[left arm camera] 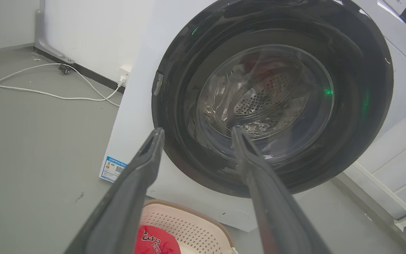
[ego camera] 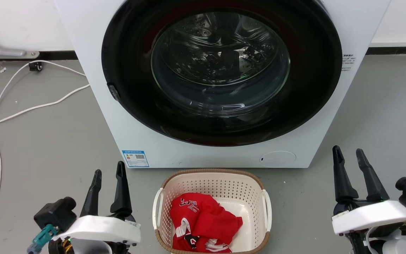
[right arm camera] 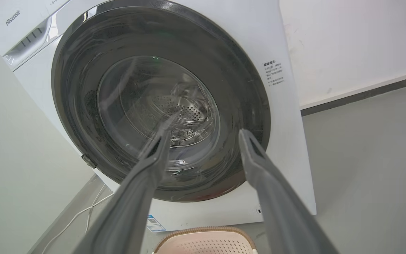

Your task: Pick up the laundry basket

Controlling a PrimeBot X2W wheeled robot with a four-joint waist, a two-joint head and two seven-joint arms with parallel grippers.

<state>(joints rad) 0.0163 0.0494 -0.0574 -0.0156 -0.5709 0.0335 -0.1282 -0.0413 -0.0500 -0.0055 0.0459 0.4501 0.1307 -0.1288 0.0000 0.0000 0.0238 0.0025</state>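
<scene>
1. Cream-white perforated plastic forms the laundry basket [ego camera: 220, 186], which has a brown woven-look rim and a white handle on each side. It stands on the grey floor [ego camera: 48, 141], low in the middle of the head view and just in front of a white washing machine [ego camera: 160, 155]
2. A crumpled red garment [ego camera: 203, 220] with white lettering lies inside the basket
3. The left hand [ego camera: 109, 167] is to the left of the basket and clear of it, its two dark fingers spread apart and holding nothing
4. The right hand [ego camera: 348, 149] is farther off on the basket's right, its fingers also parted and empty
5. The machine's round dark door [ego camera: 220, 67] faces the robot, and the perforated metal drum shows through the glass. A blue label [ego camera: 135, 158] is stuck near the lower left corner of the machine's front
6. A white cable [ego camera: 30, 107] trails across the floor to the left of the machine
</scene>
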